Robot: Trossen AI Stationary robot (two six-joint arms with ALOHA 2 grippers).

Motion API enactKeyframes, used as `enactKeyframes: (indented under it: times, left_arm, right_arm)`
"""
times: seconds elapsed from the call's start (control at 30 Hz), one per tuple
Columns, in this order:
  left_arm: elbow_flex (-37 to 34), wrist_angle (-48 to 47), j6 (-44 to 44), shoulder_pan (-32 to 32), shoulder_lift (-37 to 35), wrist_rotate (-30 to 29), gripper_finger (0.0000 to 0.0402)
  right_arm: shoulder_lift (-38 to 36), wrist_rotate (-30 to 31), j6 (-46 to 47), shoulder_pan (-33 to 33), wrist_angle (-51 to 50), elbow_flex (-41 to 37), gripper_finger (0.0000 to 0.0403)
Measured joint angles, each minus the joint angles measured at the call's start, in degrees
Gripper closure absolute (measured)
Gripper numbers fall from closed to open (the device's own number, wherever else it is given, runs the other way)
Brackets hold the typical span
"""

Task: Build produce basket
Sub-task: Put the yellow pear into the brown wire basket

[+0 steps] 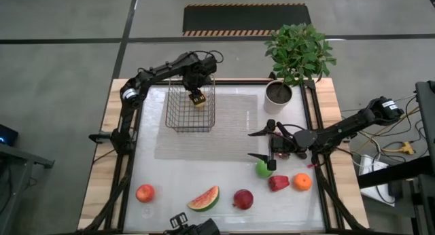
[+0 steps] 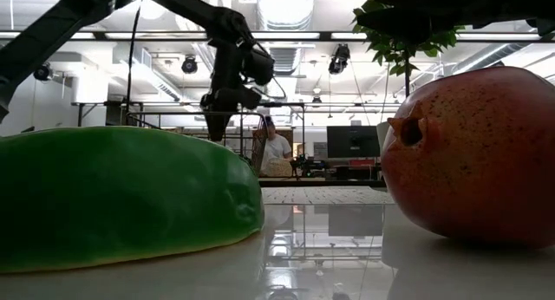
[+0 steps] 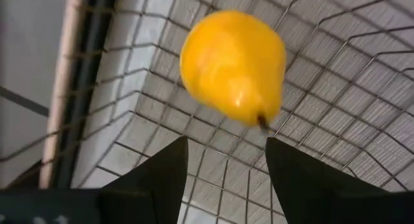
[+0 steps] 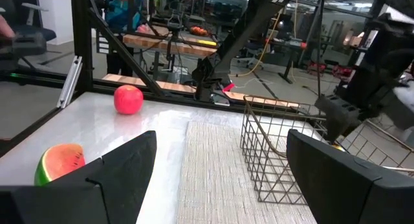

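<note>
Left gripper (image 1: 198, 99) is hovering inside the wire basket (image 1: 190, 106) near the tabletop's (image 1: 204, 167) far edge, fingers parted w/ a gap. A yellow pear (image 3: 234, 65) is lying on the basket floor just beyond the fingertips, apart from them, stem end pointing toward the gripper; nothing is being held. The basket is sitting on a pale woven mat (image 1: 231, 126) at the far-left part of the tabletop.

Right gripper (image 1: 270, 145) is waiting nr the right edge, fingers spread wide & empty, well above a green apple (image 1: 263, 169). A red pepper (image 1: 277, 183) & an orange (image 1: 302, 182) are lying beside it toward the near-right corner. Along the near edge: a peach (image 1: 145, 193), a watermelon slice (image 1: 204, 199), a dark red fruit (image 1: 243, 199). A potted plant (image 1: 297, 55) is standing at the far-right corner.
</note>
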Motion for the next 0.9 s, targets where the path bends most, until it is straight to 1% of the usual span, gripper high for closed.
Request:
enactKeyframes:
  times: [0.1,0.27,0.37,0.47,0.57,0.7,0.8,0.83,0.9]
  left_arm:
    - [0.6,0.2,0.8,-0.3,-1.7,0.0,0.0212]
    - [-0.9,1.3,4.7,-2.1,-6.2,0.0,0.0212]
    - [-2.9,5.6,7.0,-3.9,-9.2,0.5,0.0222]
    - [-6.2,10.5,9.3,-5.7,-11.9,3.8,0.0247]
    - [-9.6,13.5,11.0,-7.3,-13.7,7.2,0.0284]
    - [-15.2,16.1,14.1,-8.7,-15.4,7.5,0.0339]
    - [-19.7,21.2,14.6,-9.0,-15.5,7.5,0.0380]
    - [-21.0,22.5,14.6,-9.0,-15.5,7.4,0.0390]
    - [-23.7,26.9,14.6,-8.9,-15.5,6.7,0.0397]
  right_arm:
    - [0.0,0.0,0.0,0.0,-0.1,0.0,0.0076]
    - [0.0,0.0,0.0,0.0,-0.4,0.0,0.0076]
    - [0.0,0.0,0.3,0.0,-0.8,0.0,0.0076]
    - [0.0,0.0,0.4,0.0,-1.1,0.0,0.0076]
    - [0.0,0.0,1.4,0.0,-1.5,0.0,0.0076]
    - [0.0,0.0,2.0,0.0,-2.0,0.0,0.0076]
    - [0.0,0.0,2.3,0.0,-2.2,0.0,0.0076]
    - [0.0,0.0,2.4,0.0,-2.4,0.0,0.0076]
    - [0.0,0.0,2.5,0.0,-2.5,0.0,0.0076]
